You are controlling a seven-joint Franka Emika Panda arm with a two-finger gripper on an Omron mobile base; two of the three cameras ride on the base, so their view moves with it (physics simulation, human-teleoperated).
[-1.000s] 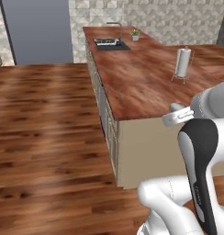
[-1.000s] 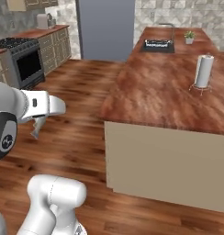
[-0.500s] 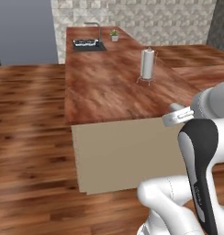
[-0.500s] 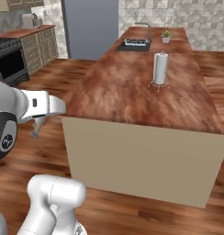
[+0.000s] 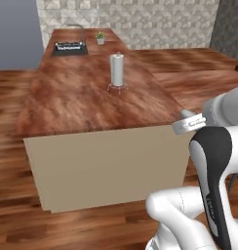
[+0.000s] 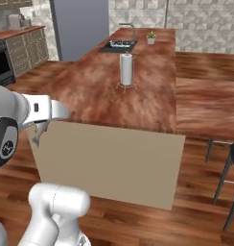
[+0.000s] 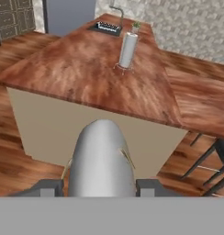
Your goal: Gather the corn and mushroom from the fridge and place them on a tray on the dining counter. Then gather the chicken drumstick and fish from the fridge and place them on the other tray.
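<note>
While the counter is stretching ahead, a paper towel roll is standing upright near its middle; a sink and small plant are sitting at the far end; the gripper is clasping a silvery fish between its fingers.

A paper towel roll stands upright on the reddish-brown worktop; farther back sit a sink and a small potted plant (beside the sink). Dark stools stand beside the worktop.

Glossy white rounded arm links, dark grey joint bands, small round logo on joint cap.
</note>
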